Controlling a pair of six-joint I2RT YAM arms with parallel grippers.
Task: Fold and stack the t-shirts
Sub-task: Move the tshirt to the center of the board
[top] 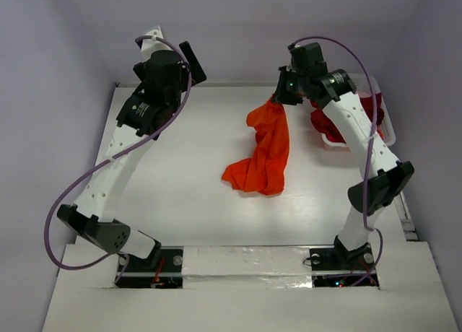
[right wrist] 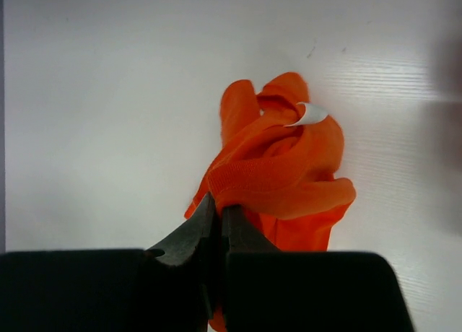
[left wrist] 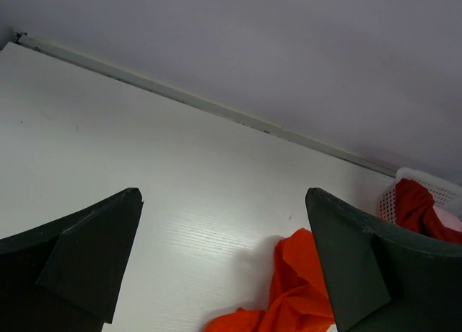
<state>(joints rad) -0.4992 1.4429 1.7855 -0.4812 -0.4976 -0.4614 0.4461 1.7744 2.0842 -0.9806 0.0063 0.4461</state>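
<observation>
The right tool (right wrist: 219, 216), closest to its own wrist camera, has its jaws pinched fully together on a ribbed edge of the orange-red t-shirt (right wrist: 281, 173), close to a small white label. From that grip the shirt hangs in a twisted column, and its lower end bunches on the bench (top: 180, 180) near the middle. It is probably held high so the cloth drops free and can be spread flat. The left tool (left wrist: 222, 195) hovers over the far left of the bench with its jaws spread wide and nothing between them, seemingly placed to take a second edge. The dark crimson t-shirt (top: 328, 126) lies in the white basket (top: 386, 123) at the far right, partly hidden behind the right arm.
</observation>
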